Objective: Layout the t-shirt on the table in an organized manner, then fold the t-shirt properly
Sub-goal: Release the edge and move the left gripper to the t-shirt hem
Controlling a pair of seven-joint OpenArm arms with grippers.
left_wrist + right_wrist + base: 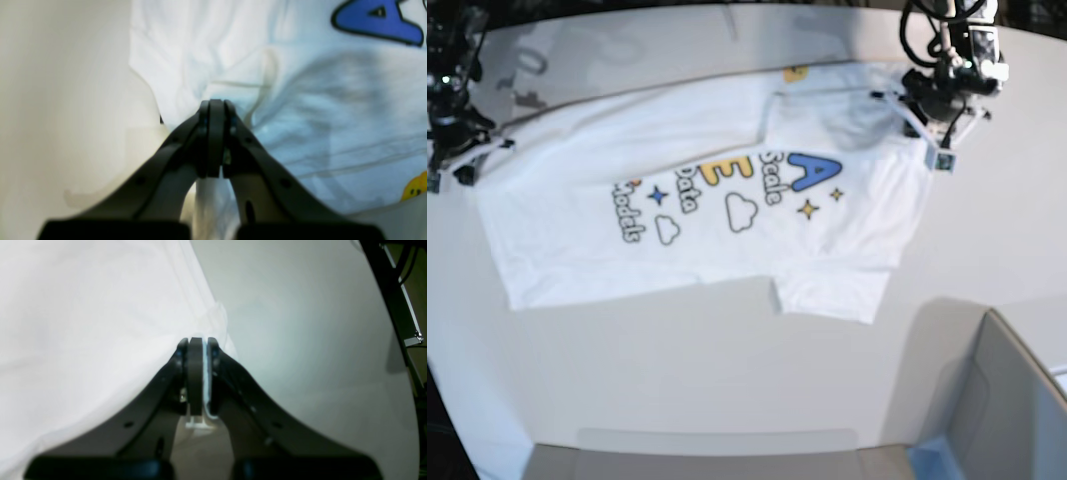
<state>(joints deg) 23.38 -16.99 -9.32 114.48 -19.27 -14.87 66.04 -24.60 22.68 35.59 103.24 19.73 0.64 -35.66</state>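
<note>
On the white worktop (727, 400): 1 t-shirt (697, 215), spread print-up, one side folded inward. Left gripper (216, 110) and right gripper (196, 346) each clamped on a far-edge corner. Fabric judged light, limp, wrinkle-prone; best held at hems and corners.

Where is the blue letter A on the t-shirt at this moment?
In the base view the blue letter A lies on the right half of the t-shirt, above a small yellow star and close to the left gripper.
</note>
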